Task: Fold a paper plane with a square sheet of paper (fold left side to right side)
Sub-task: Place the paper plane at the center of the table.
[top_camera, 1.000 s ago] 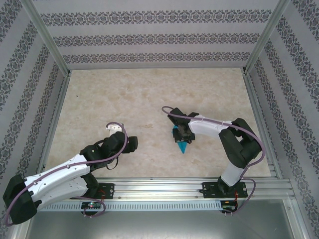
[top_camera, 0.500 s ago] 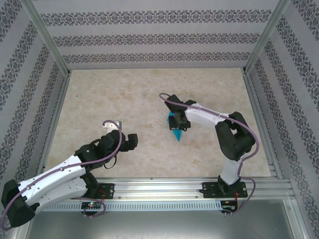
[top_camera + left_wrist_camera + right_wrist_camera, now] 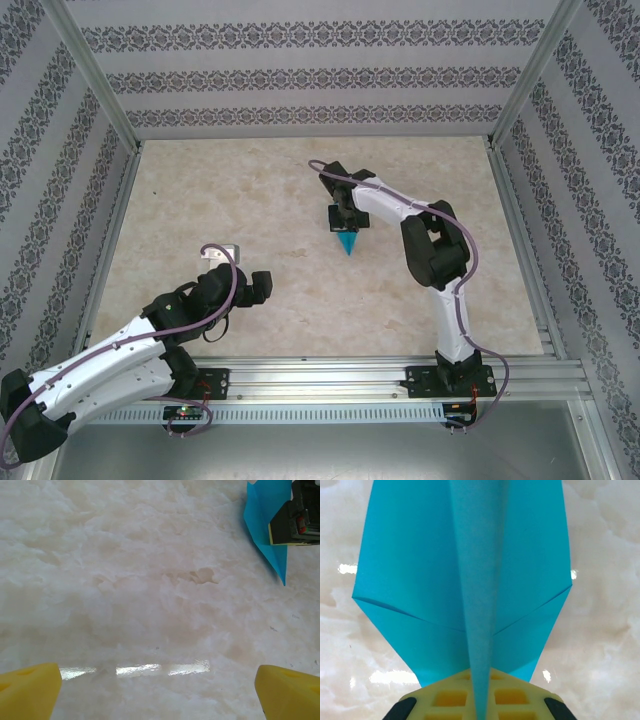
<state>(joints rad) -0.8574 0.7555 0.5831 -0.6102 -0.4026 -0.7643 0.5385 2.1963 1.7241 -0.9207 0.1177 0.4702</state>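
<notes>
Paper plane (image 3: 348, 243) of bright teal-blue sits just right of centre in the top external view, on the upper half of the marble-patterned tabletop (image 3: 230, 190), with its sharp nose aimed toward the bottom of the frame. The right gripper (image 3: 344, 226) is clenched on the plane's middle ridge. In the right wrist view the yellow pads (image 3: 445, 700) at the bottom edge pinch the upright central ridge of the plane (image 3: 420, 570), whose two wings spread flat to either side with slanting creases. Whether the plane touches the table cannot be told. The left gripper (image 3: 240, 268) is in the lower left of the overhead frame, well apart from the plane, released and holding nothing. In its own wrist view the yellow fingertips (image 3: 27, 690) stand at opposite bottom corners over bare table, and the plane (image 3: 265, 515) shows in the upper right corner with the right gripper (image 3: 295, 520) beside it.
</notes>
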